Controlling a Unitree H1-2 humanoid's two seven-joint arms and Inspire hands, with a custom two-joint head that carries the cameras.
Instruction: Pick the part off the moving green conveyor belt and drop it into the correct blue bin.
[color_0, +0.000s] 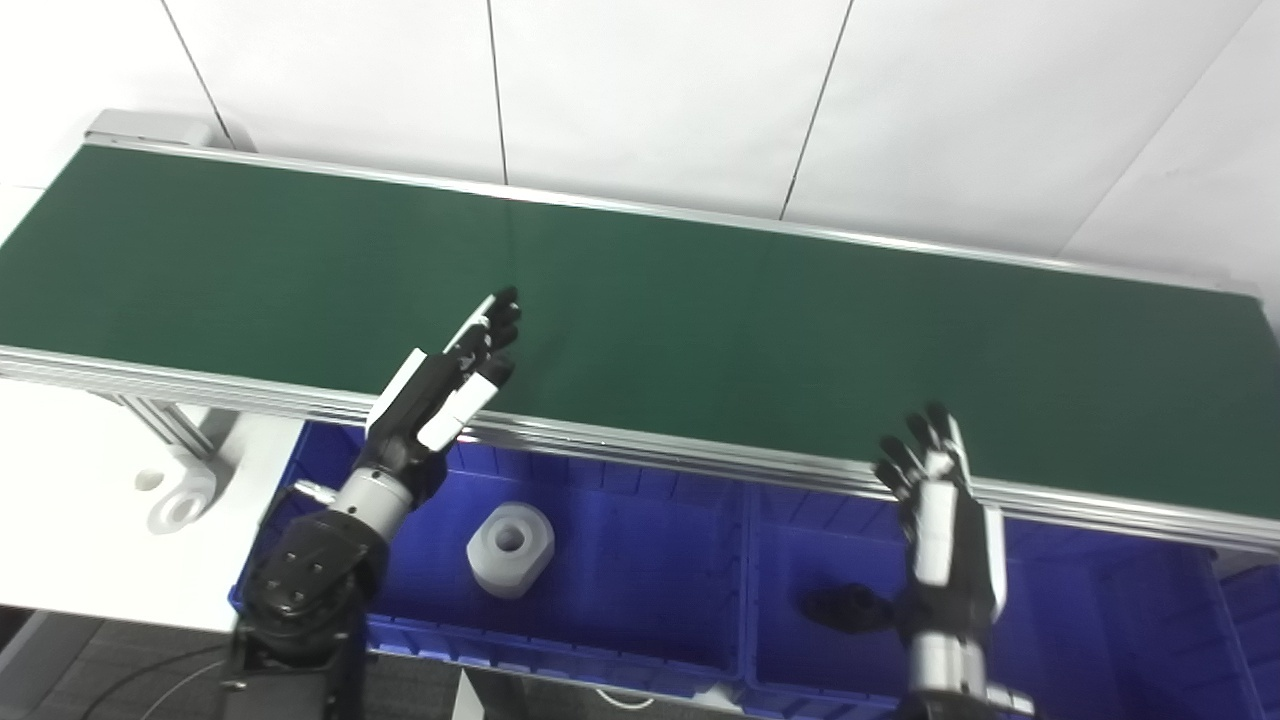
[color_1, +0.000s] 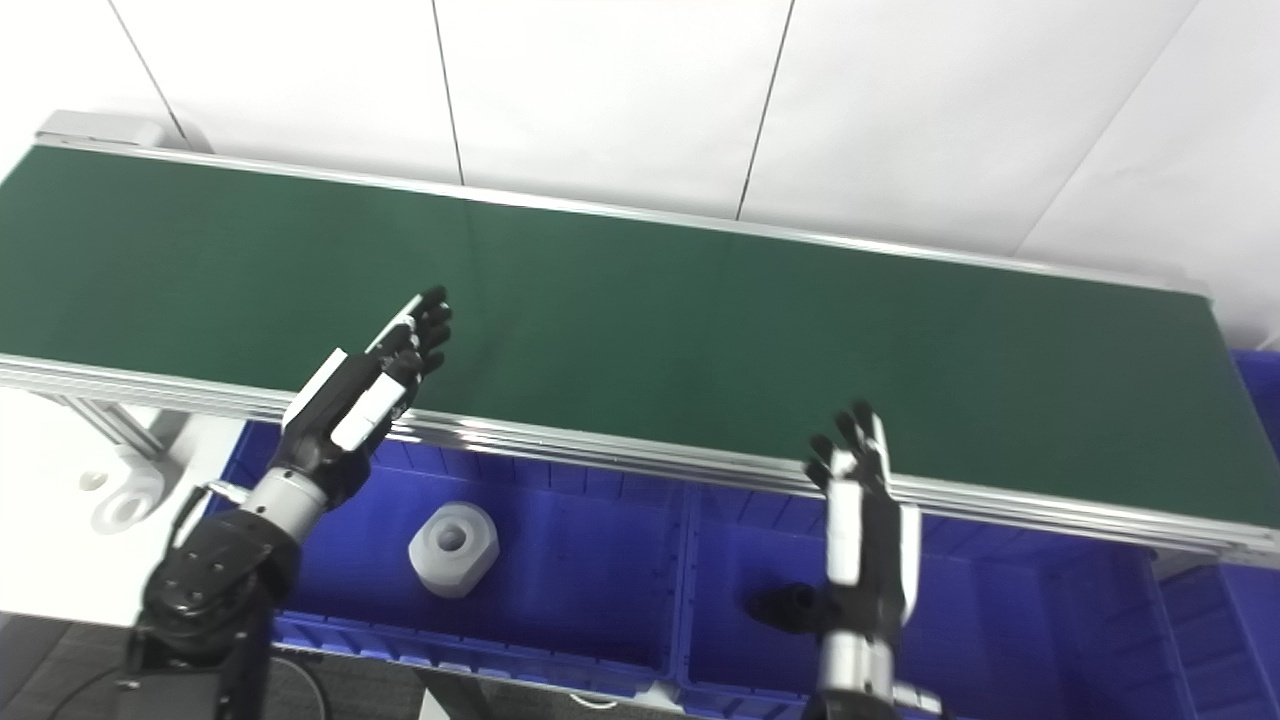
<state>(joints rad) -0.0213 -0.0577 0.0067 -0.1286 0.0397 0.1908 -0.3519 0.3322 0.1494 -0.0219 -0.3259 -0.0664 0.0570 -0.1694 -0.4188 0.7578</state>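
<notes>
We see a white panelled wall (color_0: 650, 90) behind, and — at lower left — a white bracket (color_0: 180, 497) lying on a white table (color_0: 70, 520).

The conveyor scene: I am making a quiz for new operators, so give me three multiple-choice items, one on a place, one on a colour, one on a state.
1. Where does the white part lie?
A. On the green conveyor belt
B. In the left blue bin
C. In the left robot hand

2. What colour is the part in the right blue bin?
A. Black
B. White
C. Red

3. What state is the right robot hand in?
A. Shut on the white part
B. Shut on a black part
C. Open, holding nothing

Answers:
1. B: the white part rests on that bin's floor, below the belt's near rail.
2. A: a dark black shape lies on the blue floor beside the right wrist.
3. C: its fingers are spread upward with nothing between them.
</notes>
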